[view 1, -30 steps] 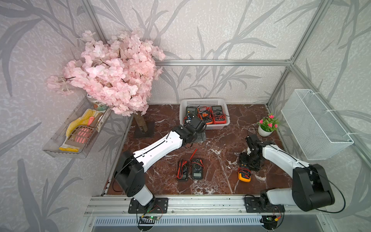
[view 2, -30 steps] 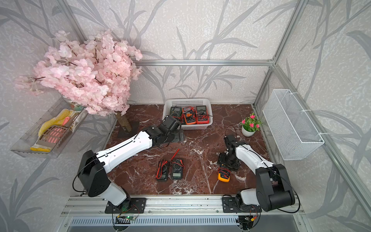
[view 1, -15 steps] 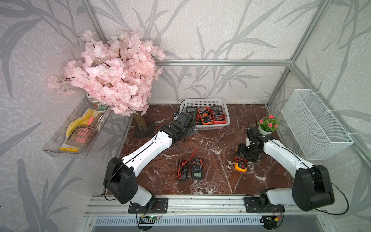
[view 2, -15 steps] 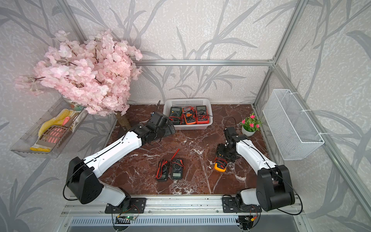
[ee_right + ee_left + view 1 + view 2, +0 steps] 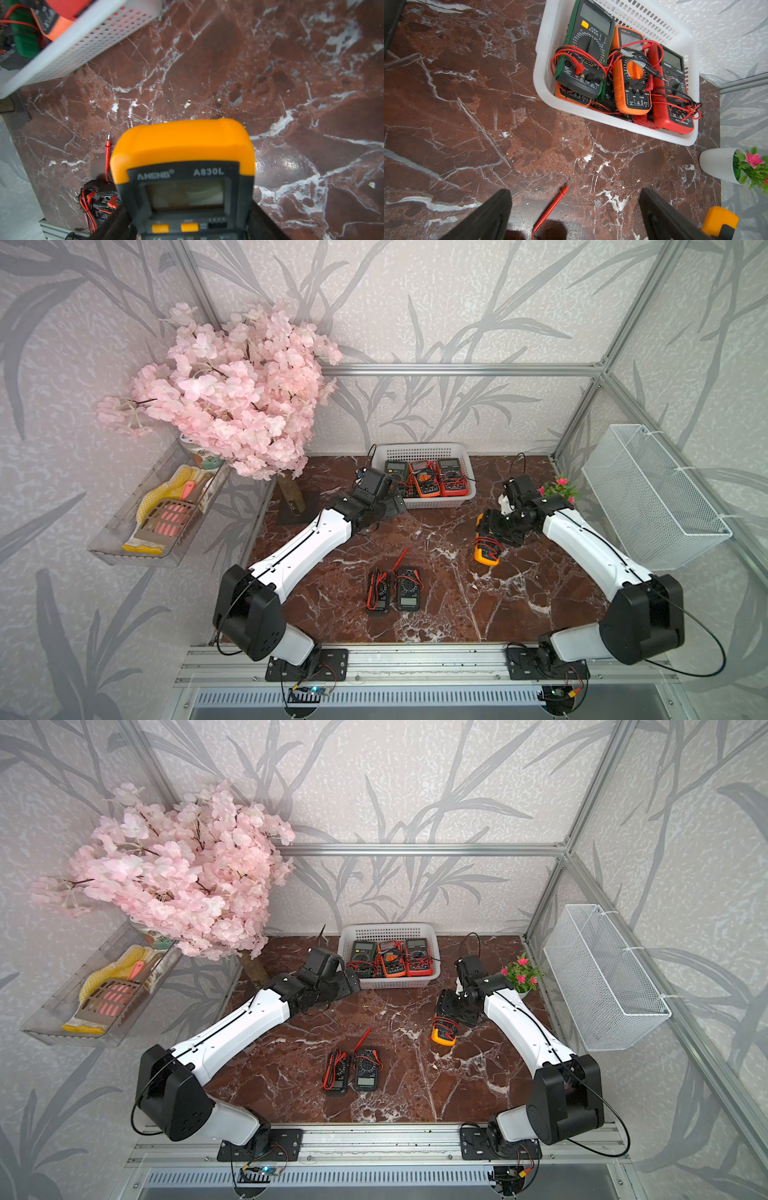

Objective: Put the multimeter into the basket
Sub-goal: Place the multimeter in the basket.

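- Red-brown marble tabletop inside a booth with leaf-patterned walls; both top views show my two arms reaching in from the near rail.
- At the far edge, about midway, stands the white plastic basket. It holds a green multimeter, an orange multimeter and a red multimeter side by side, under tangled red and black leads.
- On my right, my right gripper is closed on the yellow multimeter. The right wrist view shows its screen end sticking out past my fingers.
- That yellow multimeter is outside the basket, toward its near-right corner and apart from it. I cannot tell whether its low end touches the tabletop.
- On my left, my left gripper sits just beside the basket's near-left corner. Its fingers are spread wide with nothing between them.
- Mid-table, two black multimeters lie flat side by side; a red probe points from them toward the basket.
- Around the edges are a flower pot, a pink blossom tree, a wire basket on the right wall and a clear tray on the left wall.
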`<state>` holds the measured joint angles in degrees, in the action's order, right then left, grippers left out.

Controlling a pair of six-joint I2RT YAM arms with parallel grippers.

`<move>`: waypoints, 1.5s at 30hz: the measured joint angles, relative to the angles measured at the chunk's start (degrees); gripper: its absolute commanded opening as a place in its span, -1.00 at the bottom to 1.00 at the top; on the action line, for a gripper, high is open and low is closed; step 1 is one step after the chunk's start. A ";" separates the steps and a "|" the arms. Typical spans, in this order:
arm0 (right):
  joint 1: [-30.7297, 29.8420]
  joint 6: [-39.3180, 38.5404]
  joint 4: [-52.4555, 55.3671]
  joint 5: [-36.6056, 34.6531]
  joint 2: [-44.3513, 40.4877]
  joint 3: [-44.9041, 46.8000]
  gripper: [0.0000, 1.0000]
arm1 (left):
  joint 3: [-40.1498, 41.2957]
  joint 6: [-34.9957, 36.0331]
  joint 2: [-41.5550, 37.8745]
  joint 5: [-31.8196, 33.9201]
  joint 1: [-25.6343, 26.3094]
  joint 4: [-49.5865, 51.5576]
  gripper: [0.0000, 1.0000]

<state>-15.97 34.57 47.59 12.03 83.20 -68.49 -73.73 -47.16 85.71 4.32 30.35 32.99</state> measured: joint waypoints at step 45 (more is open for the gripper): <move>-1.88 -14.71 17.16 -11.21 57.09 -87.10 0.27 | -7.69 11.50 6.05 -6.32 -2.78 7.19 1.00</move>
<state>-17.85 19.86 64.75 0.82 140.29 -155.59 -81.43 -35.66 91.77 -2.00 27.57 40.18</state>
